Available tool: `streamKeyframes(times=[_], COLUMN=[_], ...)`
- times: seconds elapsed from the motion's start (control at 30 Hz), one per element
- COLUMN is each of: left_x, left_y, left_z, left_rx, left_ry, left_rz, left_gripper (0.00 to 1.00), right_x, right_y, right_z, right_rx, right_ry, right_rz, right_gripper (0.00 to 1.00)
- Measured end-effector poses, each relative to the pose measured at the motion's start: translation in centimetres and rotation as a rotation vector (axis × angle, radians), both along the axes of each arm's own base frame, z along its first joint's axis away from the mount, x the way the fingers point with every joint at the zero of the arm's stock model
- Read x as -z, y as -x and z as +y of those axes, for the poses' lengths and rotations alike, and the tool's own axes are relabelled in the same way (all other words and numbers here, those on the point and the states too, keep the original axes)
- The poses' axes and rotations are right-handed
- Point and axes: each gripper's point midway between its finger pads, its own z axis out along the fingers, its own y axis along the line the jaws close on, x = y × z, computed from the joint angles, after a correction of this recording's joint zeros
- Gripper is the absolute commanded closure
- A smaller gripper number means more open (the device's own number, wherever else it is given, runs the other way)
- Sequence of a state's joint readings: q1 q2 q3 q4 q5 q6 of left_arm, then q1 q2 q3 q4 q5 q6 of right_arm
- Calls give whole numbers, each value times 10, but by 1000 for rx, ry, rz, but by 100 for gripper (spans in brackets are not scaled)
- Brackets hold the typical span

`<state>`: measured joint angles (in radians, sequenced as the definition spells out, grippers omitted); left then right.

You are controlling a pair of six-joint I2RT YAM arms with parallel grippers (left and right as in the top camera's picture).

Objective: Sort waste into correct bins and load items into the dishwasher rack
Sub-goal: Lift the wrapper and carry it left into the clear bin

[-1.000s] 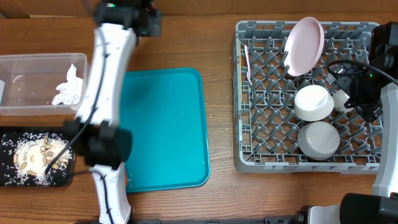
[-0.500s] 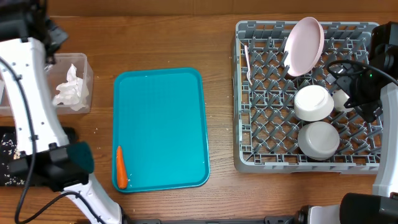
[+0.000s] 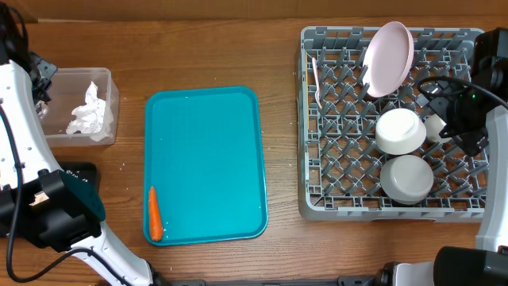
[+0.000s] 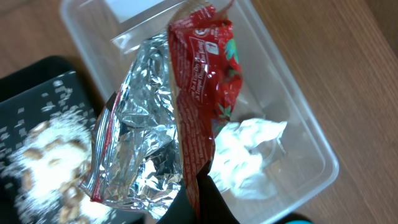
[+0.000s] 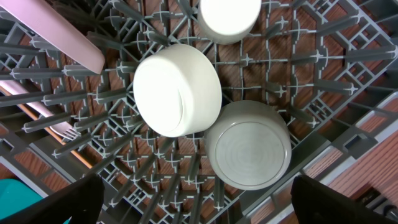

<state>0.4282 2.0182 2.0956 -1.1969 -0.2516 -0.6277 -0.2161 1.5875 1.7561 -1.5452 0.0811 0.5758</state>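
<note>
While the L gripper [image 4: 202, 198] is clamped on the foil wrapper [image 4: 186, 112], it hangs over the far left of the table [image 3: 278, 48]. The wrapper is crumpled, silver side left and red side right in the wrist view. It's seen against the clear tub [image 4: 292, 106] and the edge of the black tray [image 4: 31, 93]. The napkin [image 4: 249, 155] lies crumpled inside the tub, at its right end in overhead. The black tray sits just near of the tub w/ pale rice-and-nut scraps [image 4: 37, 155] in it. In overhead it's mostly hidden under the L arm [image 3: 20, 119].

The teal tray [image 3: 206, 143] is mid-table. The carrot piece [image 3: 155, 213] lies in its near left corner, lengthwise along the left rim.

The rack [image 3: 313, 202] is on the right. The plate [image 3: 387, 57] stands on edge at its far side, tilted btwn pegs. The fork [image 3: 316, 79] is at the rack's far left, just left of the plate. The mid bowl [image 3: 401, 131] is upside down, and the near bowl [image 3: 407, 179] is upside down just near of it. Touching or a hair apart, can't tell. The cup [image 5: 229, 15] is upside down just right of the mid bowl, partly under the R arm [image 3: 476, 111] in overhead.

The R gripper [image 5: 205, 205] hovers above the rack's right part. Its fingers [image 5: 68, 202] are spread wide w/ nothing btwn them.
</note>
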Motion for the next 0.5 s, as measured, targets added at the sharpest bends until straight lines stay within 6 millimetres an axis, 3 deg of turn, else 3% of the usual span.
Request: streamKeyframes(times=[0.2, 0.5], left_x=[21, 31], left_y=[-9, -13], left_z=[4, 6], left_rx=[25, 53], left_ry=[-15, -26], left_rz=[-5, 6], left_gripper=[89, 62], right_x=[0, 0], right_y=[0, 0], right_z=[0, 0], right_rx=[0, 0], right_ry=[0, 1], right_rz=[-1, -1], right_gripper=[0, 0])
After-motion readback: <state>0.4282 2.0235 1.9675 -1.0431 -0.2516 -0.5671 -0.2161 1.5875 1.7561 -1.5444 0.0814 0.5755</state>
